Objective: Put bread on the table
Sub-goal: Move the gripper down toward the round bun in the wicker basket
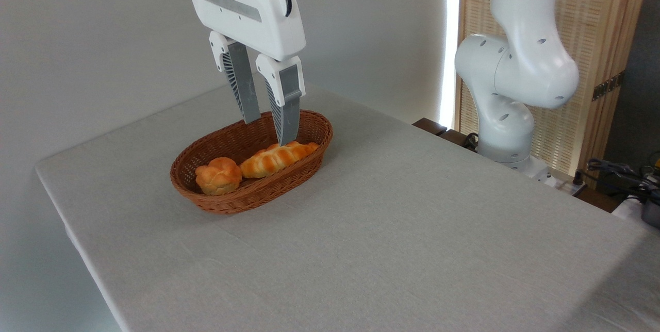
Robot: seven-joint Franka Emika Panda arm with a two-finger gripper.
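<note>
Our claw (268, 131) hangs open and empty above the basket (309, 159) on the tabletop (412, 229). We see the bun (218, 176) at its left end, beside the loaf (276, 159).

The tool (266, 132) hangs in the upper left of the frame, pointing down, its two grey fingers (242, 89) slightly spread. The white arm (515, 69) stands at the right.

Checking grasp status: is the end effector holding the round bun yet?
No, the end effector hangs open and empty above the basket, while the round bun lies inside it beside the braided loaf.
</note>
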